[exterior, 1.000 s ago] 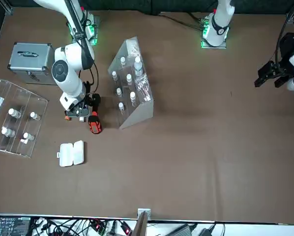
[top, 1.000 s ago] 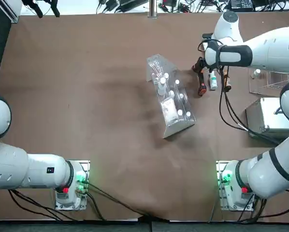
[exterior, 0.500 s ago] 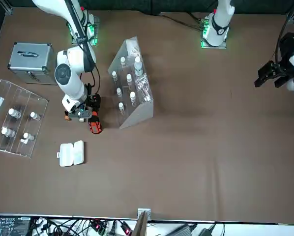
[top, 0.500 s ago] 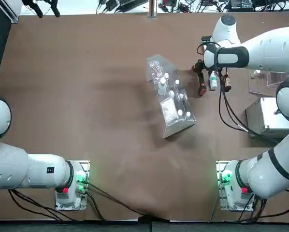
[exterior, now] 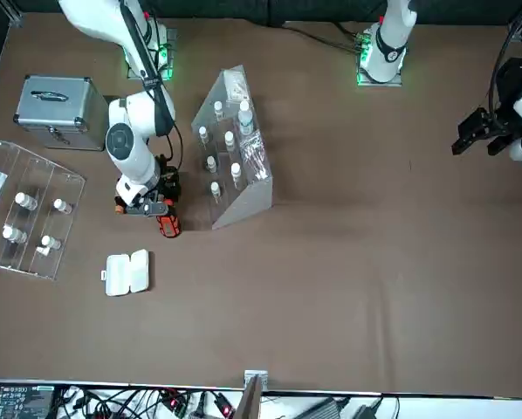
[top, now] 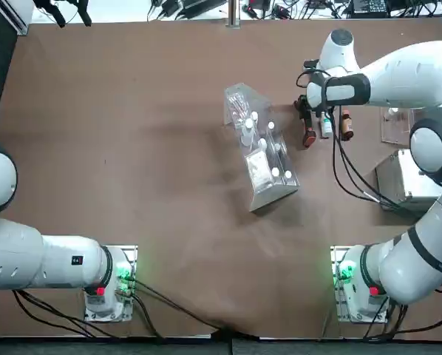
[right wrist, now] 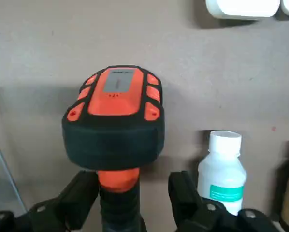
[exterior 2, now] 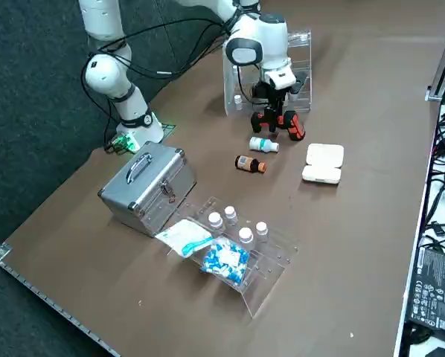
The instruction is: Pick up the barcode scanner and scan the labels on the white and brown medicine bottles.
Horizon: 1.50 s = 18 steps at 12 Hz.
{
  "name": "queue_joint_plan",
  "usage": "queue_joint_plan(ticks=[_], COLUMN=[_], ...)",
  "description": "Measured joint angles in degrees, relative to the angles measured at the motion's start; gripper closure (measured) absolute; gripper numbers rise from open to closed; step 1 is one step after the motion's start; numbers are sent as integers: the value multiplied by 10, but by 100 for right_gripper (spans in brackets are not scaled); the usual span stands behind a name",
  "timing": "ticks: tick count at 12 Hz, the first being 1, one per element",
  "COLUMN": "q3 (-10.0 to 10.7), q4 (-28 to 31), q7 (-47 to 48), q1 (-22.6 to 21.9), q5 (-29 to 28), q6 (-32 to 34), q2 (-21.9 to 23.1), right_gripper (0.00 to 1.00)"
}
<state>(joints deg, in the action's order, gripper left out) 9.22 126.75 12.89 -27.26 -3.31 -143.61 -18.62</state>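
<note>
The barcode scanner is black with an orange top and lies on the brown table, also in the top view and the right side view. My right gripper hangs low over it, open. Its fingers stand either side of the orange handle, with a gap on the bottle side. The white bottle lies on its side right beside the scanner. The brown bottle with its reddish cap lies just beyond it. In the front view the arm covers both bottles.
A clear angled rack of white-capped vials stands close to the scanner on its other side. The white clamshell case lies nearby. A metal case and a clear tray with vials sit at the table's right side.
My right gripper has moved lower over the scanner and now straddles its handle. Scanner and bottles have not moved.
</note>
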Motion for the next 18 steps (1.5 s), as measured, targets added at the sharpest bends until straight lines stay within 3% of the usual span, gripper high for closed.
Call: queue_joint_plan(ticks=[5,6,9,13,18], q3=[-10,-10,-11,-10,-4], q4=[-2,-2,-20,-69,-78], q7=[0,0,0,2,-2], q1=[-2,-2,-2,-1,20], q5=[-18,-19,-19,-20,-20], q6=[-22,-24,-16,83,183], q2=[-21,-24,-24,0,52], right_gripper=[13,19,57,57,57])
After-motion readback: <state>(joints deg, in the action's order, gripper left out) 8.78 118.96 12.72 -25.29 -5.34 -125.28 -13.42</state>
